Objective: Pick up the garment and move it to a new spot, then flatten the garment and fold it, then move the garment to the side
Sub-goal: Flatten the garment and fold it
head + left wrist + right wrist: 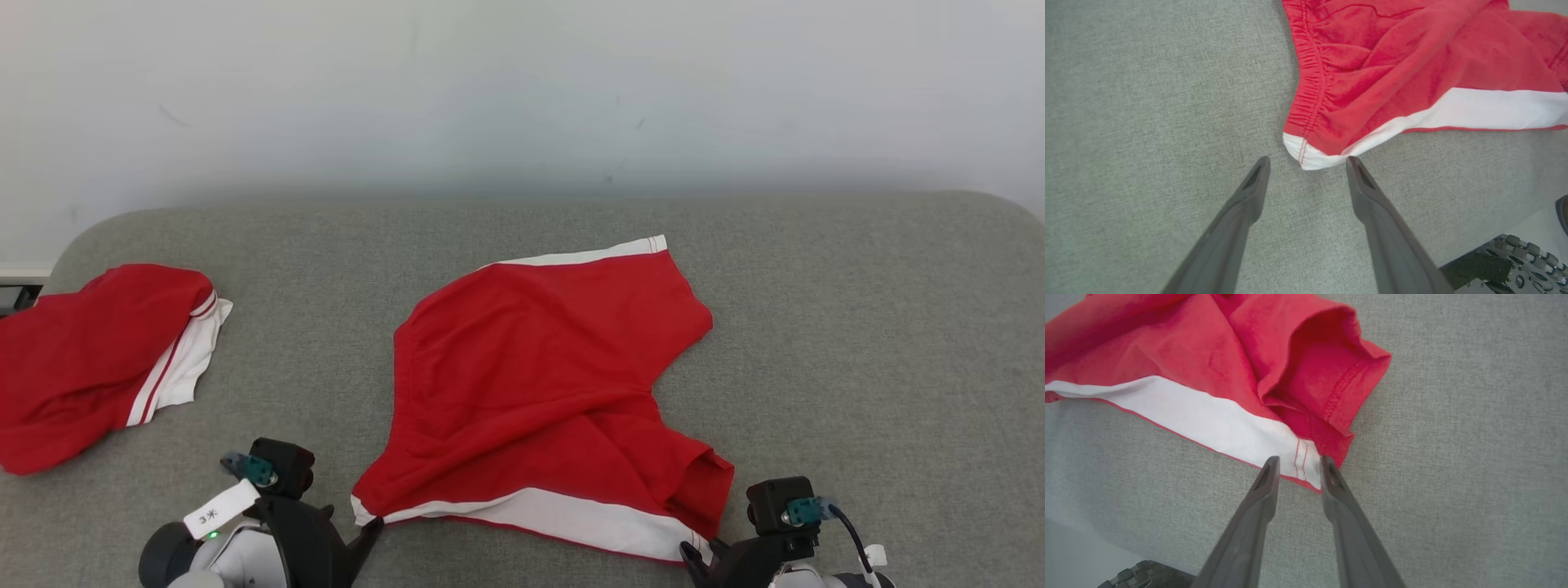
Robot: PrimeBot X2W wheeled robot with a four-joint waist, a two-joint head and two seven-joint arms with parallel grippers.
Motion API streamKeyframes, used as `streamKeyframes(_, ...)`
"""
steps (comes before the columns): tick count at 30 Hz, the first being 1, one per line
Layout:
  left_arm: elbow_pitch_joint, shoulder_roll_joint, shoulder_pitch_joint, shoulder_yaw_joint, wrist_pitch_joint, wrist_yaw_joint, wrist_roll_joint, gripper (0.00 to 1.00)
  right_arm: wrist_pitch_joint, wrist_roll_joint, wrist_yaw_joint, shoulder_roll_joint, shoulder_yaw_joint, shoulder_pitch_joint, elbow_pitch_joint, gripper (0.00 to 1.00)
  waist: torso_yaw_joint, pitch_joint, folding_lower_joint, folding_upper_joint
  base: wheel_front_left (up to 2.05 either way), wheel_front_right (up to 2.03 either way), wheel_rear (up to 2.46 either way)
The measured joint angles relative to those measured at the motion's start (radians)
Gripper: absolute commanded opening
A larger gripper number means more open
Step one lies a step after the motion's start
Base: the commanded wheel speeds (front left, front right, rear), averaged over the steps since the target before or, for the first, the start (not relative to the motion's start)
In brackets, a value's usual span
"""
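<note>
The garment [539,384] is a pair of red shorts with white side stripes, lying spread and a little rumpled in the middle of the grey padded surface [857,327]. My left gripper [353,523] is open, and in the left wrist view its tips [1308,160] flank the white waistband corner of the garment [1392,61], just short of it. My right gripper [700,551] stands at the near right corner. In the right wrist view its fingers [1299,459] straddle the white stitched hem corner of the garment [1208,367], narrowed, with a gap still showing.
A second red and white garment [90,359] lies bunched at the far left of the surface. A pale wall [522,98] rises behind the surface. Part of my wheeled base [1515,253] shows past the near edge.
</note>
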Motion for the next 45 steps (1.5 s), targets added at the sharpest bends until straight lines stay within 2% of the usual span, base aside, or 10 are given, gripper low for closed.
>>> streamKeyframes(10, 0.014, 0.000, -0.030, 0.005, 0.035, 0.002, -0.007, 0.97, 0.020, -0.010, 0.000, 0.004, -0.020, -0.006, -0.006, 0.50, -0.005, 0.030, 0.0001, 0.0001, 0.00, 0.00, 0.00)
streamKeyframes(15, 0.014, -0.003, -0.036, 0.005, 0.045, 0.001, -0.007, 0.88, 0.029, -0.011, 0.000, 0.007, -0.024, -0.007, -0.005, 0.46, -0.004, 0.037, 0.0000, 0.0000, 0.00, 0.00, 0.00)
streamKeyframes(18, 0.017, -0.004, -0.041, 0.004, 0.048, 0.001, -0.008, 0.73, 0.030, -0.011, 0.000, 0.008, -0.025, -0.009, -0.002, 0.44, -0.003, 0.041, 0.0001, 0.0000, 0.00, 0.00, 0.00)
streamKeyframes(20, 0.018, -0.004, -0.049, 0.004, 0.049, 0.001, -0.008, 0.50, 0.037, -0.011, 0.000, 0.009, -0.026, -0.009, 0.000, 0.40, -0.002, 0.042, 0.0000, 0.0000, 0.00, 0.00, 0.00)
streamKeyframes(23, 0.018, -0.007, -0.058, 0.004, 0.048, 0.000, -0.008, 0.42, 0.038, -0.011, 0.000, 0.010, -0.027, -0.010, 0.003, 0.29, -0.001, 0.043, 0.0000, 0.0000, 0.00, 0.00, 0.00)
streamKeyframes(24, 0.019, -0.009, -0.059, 0.004, 0.048, 0.000, -0.008, 0.39, 0.038, -0.011, 0.000, 0.010, -0.027, -0.010, 0.004, 0.21, -0.001, 0.043, 0.0000, 0.0000, 0.00, 0.00, 0.00)
streamKeyframes(26, 0.019, -0.011, -0.060, 0.003, 0.048, 0.000, -0.008, 0.21, 0.038, -0.011, 0.000, 0.011, -0.029, -0.011, 0.004, 0.02, 0.000, 0.043, 0.0000, 0.0000, 0.00, 0.00, 0.00)
streamKeyframes(27, 0.019, -0.011, -0.060, 0.003, 0.048, 0.000, -0.008, 0.04, 0.038, -0.011, 0.000, 0.011, -0.030, -0.011, 0.004, 0.00, 0.000, 0.043, 0.0000, 0.0000, 0.00, 0.00, 0.00)
streamKeyframes(28, 0.021, -0.011, -0.060, 0.002, 0.048, 0.000, -0.009, 0.00, 0.038, -0.011, 0.000, 0.012, -0.031, -0.011, 0.004, 0.00, 0.000, 0.043, 0.0001, 0.0000, 0.00, 0.00, 0.00)
streamKeyframes(45, 0.005, -0.021, -0.060, 0.020, 0.011, -0.010, -0.047, 0.00, 0.004, 0.023, 0.000, 0.016, -0.055, -0.035, -0.032, 0.00, 0.009, 0.029, 0.0001, 0.0000, 0.00, 0.00, 0.00)
